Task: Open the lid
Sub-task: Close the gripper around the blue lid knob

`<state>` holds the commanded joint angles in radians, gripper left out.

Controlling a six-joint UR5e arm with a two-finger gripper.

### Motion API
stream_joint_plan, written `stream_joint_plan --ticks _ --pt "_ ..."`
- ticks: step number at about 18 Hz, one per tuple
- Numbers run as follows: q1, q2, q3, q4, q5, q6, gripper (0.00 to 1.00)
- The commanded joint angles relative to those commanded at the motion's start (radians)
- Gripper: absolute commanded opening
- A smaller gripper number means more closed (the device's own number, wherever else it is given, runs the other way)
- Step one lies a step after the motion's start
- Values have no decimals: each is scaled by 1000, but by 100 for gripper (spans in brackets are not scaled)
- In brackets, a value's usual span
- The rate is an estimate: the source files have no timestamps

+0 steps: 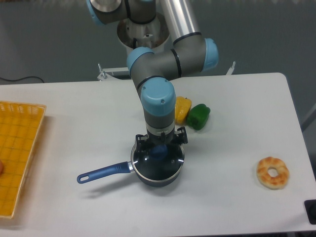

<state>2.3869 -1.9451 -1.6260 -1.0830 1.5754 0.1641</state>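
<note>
Gripper sits straight above the round clear glass lid, its blue centre knob between the fingers. They haven't closed on it.

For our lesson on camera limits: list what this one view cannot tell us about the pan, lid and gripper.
- Gripper: the fingertips show, spread wide, but their height relative to the blue knob is unclear.
- Saucepan: contents unreadable through the lid, glare and small size.
- Yellow basket: cut off by the left edge.
- Black object: cut off at the right edge.
</note>
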Motion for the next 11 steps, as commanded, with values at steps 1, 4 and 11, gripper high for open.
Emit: stream_joint_plan --ticks 1,4,11 --pt "0 0 0 0 0 0 100" --pt "0 -3 0 0 0 0 100" --pt "0 0 8 0 -2 -5 100"
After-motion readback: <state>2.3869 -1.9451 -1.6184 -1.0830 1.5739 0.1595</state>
